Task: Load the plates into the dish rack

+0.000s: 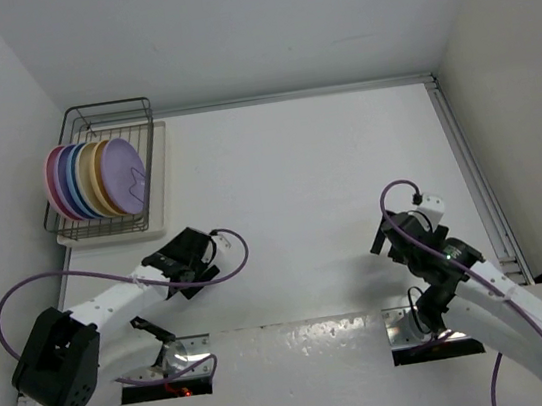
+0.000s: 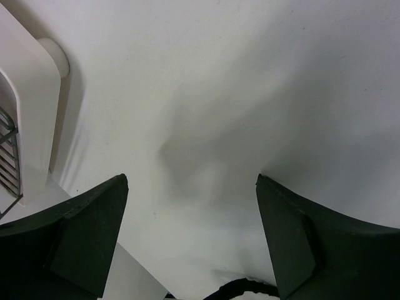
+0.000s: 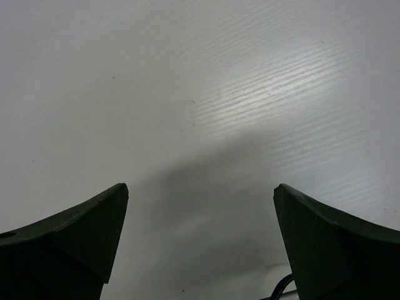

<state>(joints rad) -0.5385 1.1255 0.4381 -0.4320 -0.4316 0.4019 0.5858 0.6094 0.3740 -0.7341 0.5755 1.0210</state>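
Currently I see the dish rack (image 1: 110, 170) sitting at the far left corner of the white surface (image 1: 295, 159), on its cream tray (image 1: 159, 178). All six plates (image 1: 96, 177) stand on edge inside it, packed in a tight row in the near part of the rack. The pink plate (image 1: 50, 183) is at the left end of the row and a lilac plate (image 1: 123, 171) is at the right end, its face turned toward the middle of the surface; blue, cream and orange-yellow rims show between them. The left tool (image 2: 190, 181) hangs over bare surface just near of the rack, its two dark fingers (image 2: 94, 231) spread wide with nothing between them. From its wrist camera a rounded corner of the tray and a sliver of dark wire show at the left edge. The right tool (image 3: 200, 187) is well apart from the rack, over the right half of the surface toward the near edge, fingers likewise wide apart and gripping nothing.
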